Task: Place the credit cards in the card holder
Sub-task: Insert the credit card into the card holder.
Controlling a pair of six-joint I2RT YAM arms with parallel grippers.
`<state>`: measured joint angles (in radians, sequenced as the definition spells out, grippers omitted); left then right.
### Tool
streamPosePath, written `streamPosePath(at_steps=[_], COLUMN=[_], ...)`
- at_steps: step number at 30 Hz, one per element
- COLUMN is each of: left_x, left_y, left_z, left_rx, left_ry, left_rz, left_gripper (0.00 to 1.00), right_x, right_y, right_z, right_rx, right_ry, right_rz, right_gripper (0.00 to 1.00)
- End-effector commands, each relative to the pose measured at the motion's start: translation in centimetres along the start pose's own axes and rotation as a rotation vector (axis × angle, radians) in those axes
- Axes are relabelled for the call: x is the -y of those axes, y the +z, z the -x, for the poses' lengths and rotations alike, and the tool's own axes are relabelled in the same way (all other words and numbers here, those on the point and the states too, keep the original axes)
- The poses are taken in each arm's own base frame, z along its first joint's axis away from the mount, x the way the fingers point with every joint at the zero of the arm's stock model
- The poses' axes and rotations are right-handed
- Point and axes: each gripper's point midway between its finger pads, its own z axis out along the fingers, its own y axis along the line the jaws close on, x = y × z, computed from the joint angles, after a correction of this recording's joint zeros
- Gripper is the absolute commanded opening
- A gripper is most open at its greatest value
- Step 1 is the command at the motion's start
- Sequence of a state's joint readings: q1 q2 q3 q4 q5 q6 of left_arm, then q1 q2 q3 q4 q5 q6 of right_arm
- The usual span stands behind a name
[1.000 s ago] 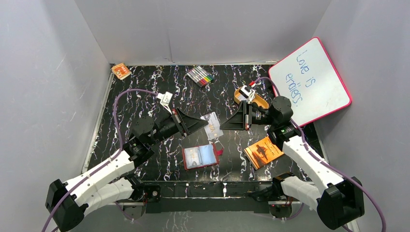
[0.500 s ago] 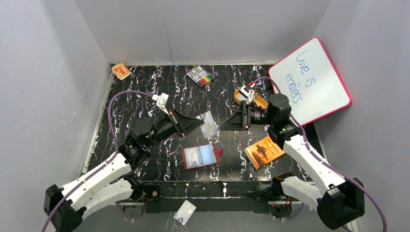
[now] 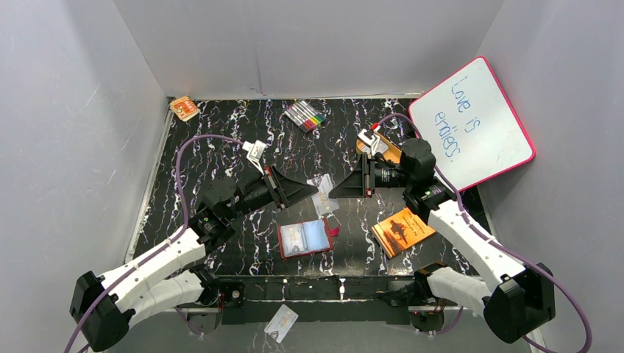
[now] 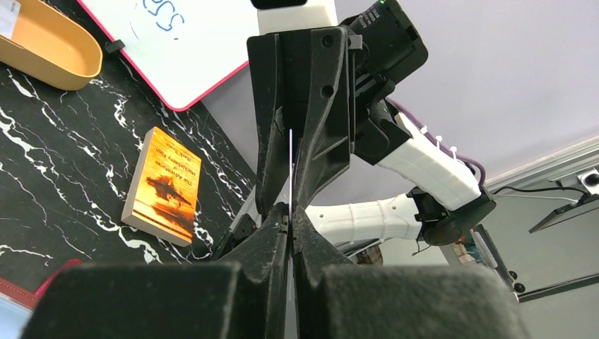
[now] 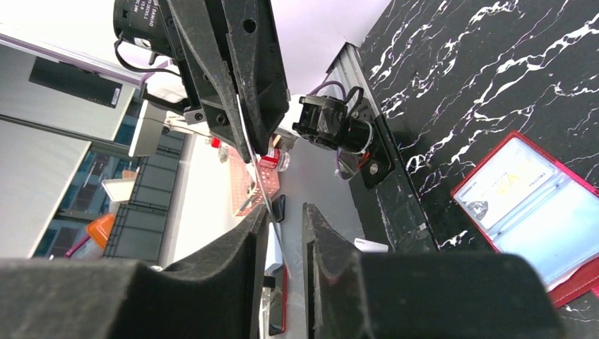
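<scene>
Card holder (image 3: 305, 237) is laid open and flat on the black marbled bench (image 3: 213, 147), toward the near edge and between the two arms. A stored card is seen in its pockets, a whitish one on the left, and the light blue pocket on the right is empty. An orange tray (image 4: 63, 67) is set at the far right of the bench, partly covered from above by the right arm. A white item (image 4: 6, 14) shows at one end of it, cut off by the edge of the left wrist view and not identifiable.

One credit card (image 3: 324, 200) is held above the bench, just beyond the far right corner of the open pockets, and is seen edge-on by both wrist cameras. It is clamped between the closed fingers of the left hand (image 4: 290, 224). The right hand (image 5: 282, 215) is faced tip to tip toward the left one. Its fingers (image 5: 236, 258) are parted, with the card's free end standing in the gap. The card is close to one finger, but whether it is touched cannot be told.

A second credit card (image 3: 281, 323) is seen off the bench, on the grey surface past the near edge, between the arm bases. An orange booklet (image 3: 401, 231) is laid near the right arm.
</scene>
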<state>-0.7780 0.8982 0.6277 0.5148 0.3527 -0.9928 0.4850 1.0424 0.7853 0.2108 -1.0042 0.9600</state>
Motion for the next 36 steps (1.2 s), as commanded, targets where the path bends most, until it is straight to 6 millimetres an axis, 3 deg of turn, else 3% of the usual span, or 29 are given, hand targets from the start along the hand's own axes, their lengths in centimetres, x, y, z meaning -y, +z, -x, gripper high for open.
streamPosePath(at_steps=[1, 4, 6, 7, 8, 9, 11, 13, 17, 22, 28, 36], left_x=[1.5, 1.1, 0.7, 0.2, -0.8, -1.9, -4.8, -7.5, -11.1, -13.6, -15.7, -18.7], left_y=[-0.1, -0.1, 0.0, 0.0, -0.2, -0.5, -1.8, -3.8, -7.1, -6.8, -4.2, -1.6], left_z=[0.5, 0.2, 0.1, 0.0, -0.2, -0.3, -0.8, -1.7, -4.0, -7.3, -10.1, -11.4], left_rx=[0.007, 0.0, -0.006, -0.009, -0.016, -0.022, -0.042, -0.079, -0.175, -0.296, -0.416, -0.488], left_ry=[0.007, -0.002, -0.007, -0.01, -0.013, -0.01, 0.006, 0.029, 0.048, 0.036, 0.124, 0.174], left_rz=[-0.059, -0.048, -0.03, -0.005, 0.048, 0.119, 0.291, 0.452, 0.644, 0.738, 0.847, 0.935], left_gripper=[0.0, 0.0, 0.0, 0.13, 0.38, 0.56, 0.72, 0.78, 0.83, 0.8, 0.72, 0.66], right_x=[-2.2, -2.6, -2.8, -2.7, -2.3, -1.6, 1.0, 4.3, 9.7, 13.2, 14.2, 15.5], right_y=[-0.1, -0.2, -0.3, -0.3, -0.3, -0.4, -1.0, -1.8, -3.2, -4.2, -3.8, -4.5], right_z=[0.9, 0.9, 0.9, 1.0, 1.2, 1.4, 1.6, 0.8, -2.4, -5.6, -8.9, -11.1], right_rx=[0.02, 0.026, 0.03, 0.041, 0.059, 0.08, 0.103, 0.083, 0.008, -0.001, -0.056, -0.091], right_ry=[-0.097, -0.103, -0.109, -0.118, -0.125, -0.132, -0.122, -0.075, 0.034, 0.118, 0.202, 0.248], right_rz=[0.046, 0.063, 0.067, 0.058, 0.027, -0.022, -0.189, -0.354, -0.545, -0.618, -0.552, -0.587], right_gripper=[0.24, 0.03, 0.0, 0.0, 0.0, 0.0, 0.0, 0.0, 0.0, 0.0, 0.0, 0.0])
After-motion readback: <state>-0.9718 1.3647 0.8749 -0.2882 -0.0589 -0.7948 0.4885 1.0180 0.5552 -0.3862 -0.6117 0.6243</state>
